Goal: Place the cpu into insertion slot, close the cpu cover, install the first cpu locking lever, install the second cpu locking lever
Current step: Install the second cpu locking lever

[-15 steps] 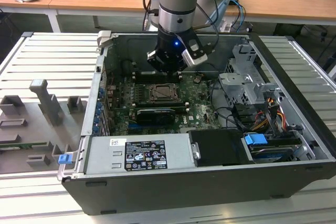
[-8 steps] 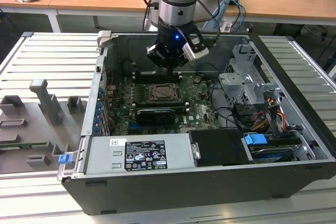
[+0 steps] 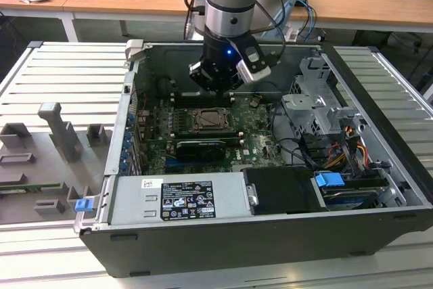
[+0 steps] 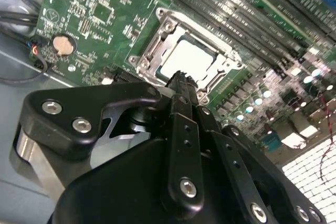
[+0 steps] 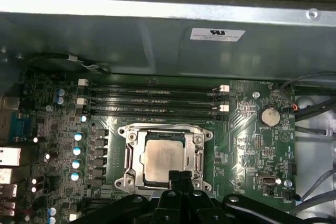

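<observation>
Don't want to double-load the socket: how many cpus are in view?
1. The cpu lies showing through the cut-out of the cpu cover, just past the gripper in the first wrist view. Another could be hidden under the arm.

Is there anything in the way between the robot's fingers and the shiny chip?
Nothing visible. The gripper hangs right over the edge of the socket, and the cpu already lies in it, framed by the metal cover. The memory slots sit off to one side.
</observation>
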`<state>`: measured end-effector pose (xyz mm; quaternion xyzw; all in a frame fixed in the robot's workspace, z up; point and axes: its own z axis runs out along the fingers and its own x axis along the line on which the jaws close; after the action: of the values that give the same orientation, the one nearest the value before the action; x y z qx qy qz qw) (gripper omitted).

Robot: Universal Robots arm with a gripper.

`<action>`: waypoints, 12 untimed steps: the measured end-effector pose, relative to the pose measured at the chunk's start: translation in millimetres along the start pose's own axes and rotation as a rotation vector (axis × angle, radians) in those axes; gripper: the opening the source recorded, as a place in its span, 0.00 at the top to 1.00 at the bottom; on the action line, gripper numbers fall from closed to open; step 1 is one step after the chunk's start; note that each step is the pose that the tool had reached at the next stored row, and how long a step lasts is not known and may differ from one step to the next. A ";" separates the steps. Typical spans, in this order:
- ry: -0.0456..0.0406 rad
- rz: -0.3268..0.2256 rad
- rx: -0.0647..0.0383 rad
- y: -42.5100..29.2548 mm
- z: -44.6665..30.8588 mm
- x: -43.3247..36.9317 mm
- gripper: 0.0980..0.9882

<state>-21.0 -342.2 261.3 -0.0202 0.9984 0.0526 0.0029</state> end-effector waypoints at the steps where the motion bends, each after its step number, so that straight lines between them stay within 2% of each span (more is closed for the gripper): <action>1: -0.0001 0.000 0.000 -1.0 0.0 0.0 0.99; 7: -0.0001 0.000 0.000 -2.9 0.1 0.2 0.99; 8: 0.0033 0.000 -0.010 -4.9 -0.1 0.7 0.99; 9: 0.0035 0.000 -0.014 -18.3 -1.4 2.1 0.99; 10: 0.0035 0.000 -0.014 -21.7 2.3 3.1 0.99; 12: 0.0040 -0.003 -0.014 -22.3 5.1 3.3 0.99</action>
<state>-23.4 -363.9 253.9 -0.0221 0.9980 0.0596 0.0009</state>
